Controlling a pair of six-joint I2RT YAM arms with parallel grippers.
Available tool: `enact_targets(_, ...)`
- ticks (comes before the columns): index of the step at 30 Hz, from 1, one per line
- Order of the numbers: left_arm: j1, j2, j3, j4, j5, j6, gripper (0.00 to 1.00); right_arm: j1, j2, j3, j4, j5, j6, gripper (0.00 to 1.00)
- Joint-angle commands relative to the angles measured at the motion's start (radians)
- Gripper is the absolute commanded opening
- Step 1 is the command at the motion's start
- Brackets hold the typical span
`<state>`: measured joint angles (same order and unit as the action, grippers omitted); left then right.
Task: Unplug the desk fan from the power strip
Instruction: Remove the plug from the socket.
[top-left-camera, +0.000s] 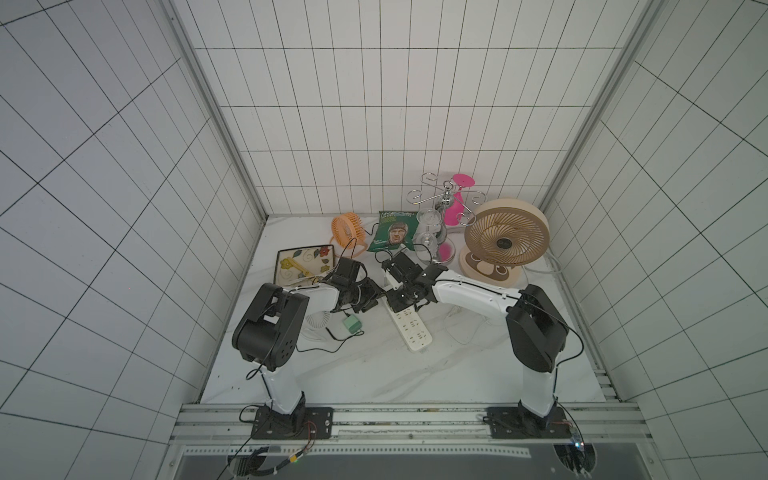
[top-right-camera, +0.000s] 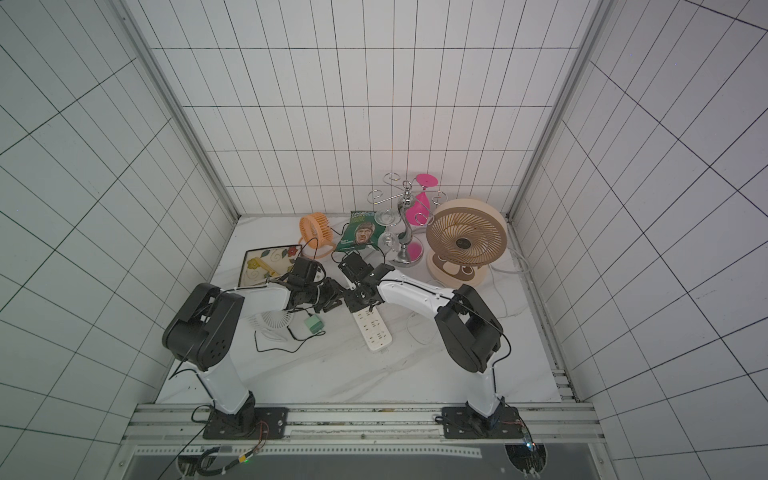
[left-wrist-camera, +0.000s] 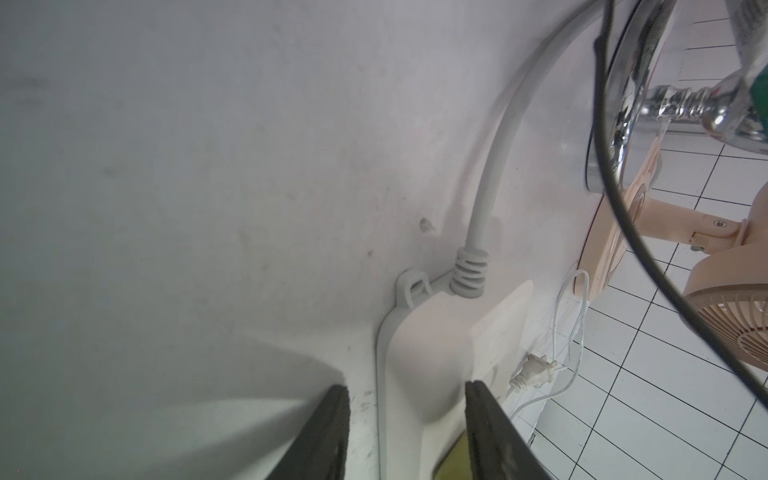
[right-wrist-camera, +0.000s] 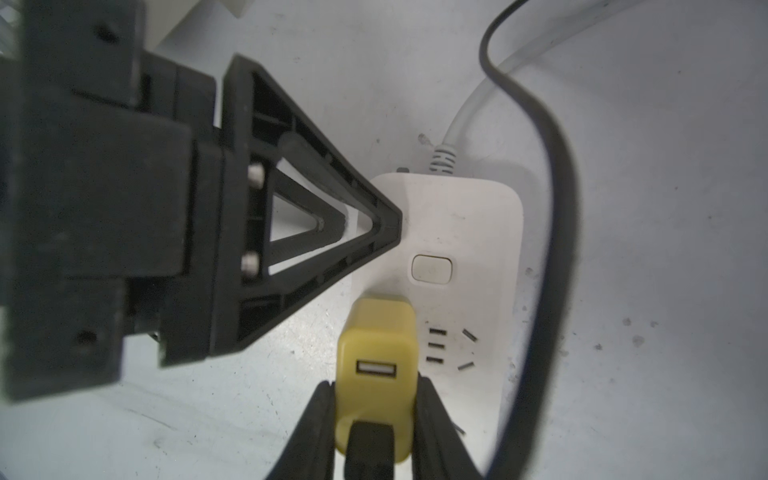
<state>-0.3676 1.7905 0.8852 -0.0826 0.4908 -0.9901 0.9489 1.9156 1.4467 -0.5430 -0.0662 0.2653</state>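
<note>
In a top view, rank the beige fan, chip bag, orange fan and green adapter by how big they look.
1. beige fan: clearly largest.
2 and 3. chip bag and orange fan: these look close. The bag may be slightly bigger, but I can't say for sure.
4. green adapter: smallest.

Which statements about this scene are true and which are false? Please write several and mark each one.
1. The right hand grips a yellow adapter. True.
2. The left hand is at the power strip's cord end. True.
3. The green block is plugged into the power strip. False: it lies on the table, apart from it.
4. The beige fan lies flat. False: it stands upright on its base.
</note>
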Motion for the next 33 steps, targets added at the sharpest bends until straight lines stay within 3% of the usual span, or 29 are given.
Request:
enact_targets(1, -0.01, 0.03, 0.029, -0.057, -0.023, 0.023, 0.43, 0.014, -0.001, 0.037, 0.021, -0.054, -0.016, 0.0)
enact_targets(17, -0.101, 0.085, 0.07, -0.305, -0.156, 0.068, 0.22, 0.012, -0.039, 0.119, 0.052, 0.032, -0.008, 0.0)
enact_targets(33, -0.128, 0.168, 0.044, -0.339, -0.226, 0.066, 0.26, 0.013, -0.118, 0.011, 0.184, 0.147, 0.017, 0.0)
